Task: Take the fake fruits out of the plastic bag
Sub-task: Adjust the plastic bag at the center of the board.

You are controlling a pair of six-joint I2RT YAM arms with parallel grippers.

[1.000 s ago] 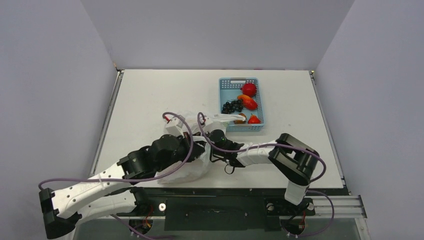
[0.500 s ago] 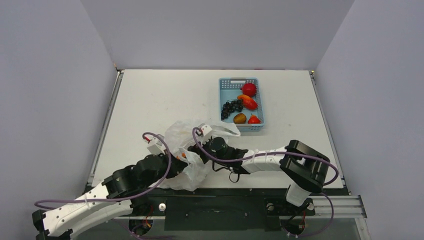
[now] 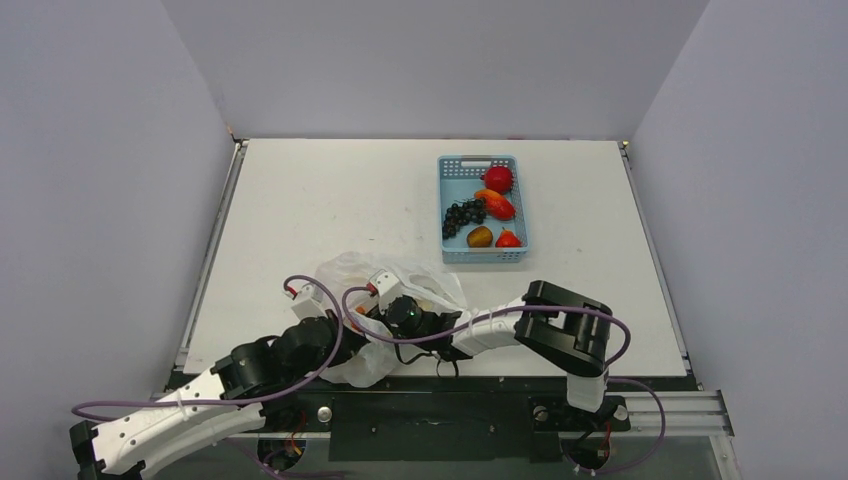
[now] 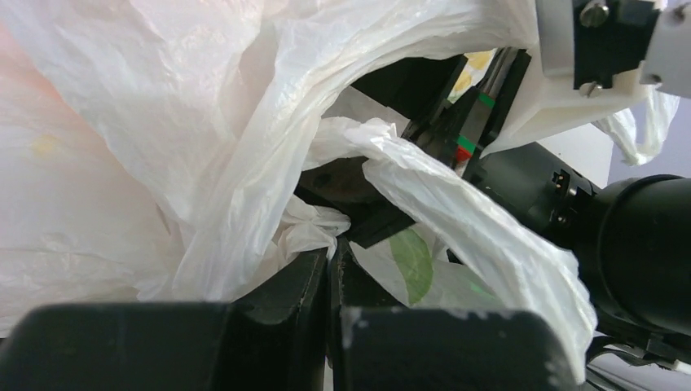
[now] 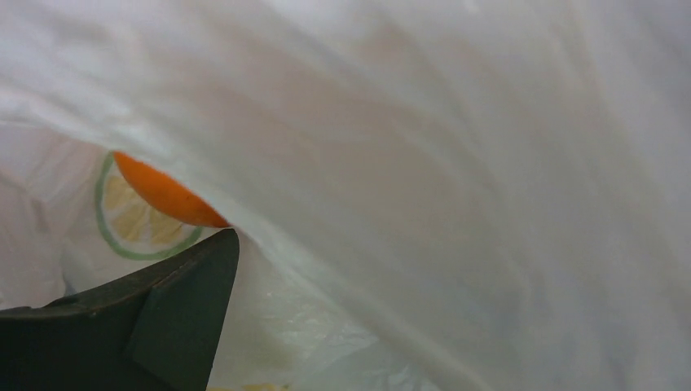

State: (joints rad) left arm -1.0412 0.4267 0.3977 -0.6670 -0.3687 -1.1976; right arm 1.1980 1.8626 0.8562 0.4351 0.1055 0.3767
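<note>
The plastic bag (image 3: 372, 283) lies crumpled near the table's front edge. My left gripper (image 3: 356, 323) is at its left side, and in the left wrist view it (image 4: 330, 254) is shut on a fold of the bag film (image 4: 244, 163). My right gripper (image 3: 388, 308) reaches into the bag from the right. In the right wrist view one dark finger (image 5: 163, 314) shows, and the other is hidden behind white film (image 5: 456, 163). A round orange (image 5: 163, 195) lies just beyond that finger inside the bag. The grape bunch (image 3: 463, 213), kiwi (image 3: 480, 236) and small red fruit (image 3: 509, 239) lie in the basket.
A blue basket (image 3: 478, 161) stands at the back right and also holds a red apple (image 3: 498, 178) and a red-orange mango (image 3: 497, 203). Purple cables loop over both arms beside the bag. The table's front edge is just below the bag.
Both arms have pulled back toward the near edge. The bag has been dragged with them, away from the basket.
</note>
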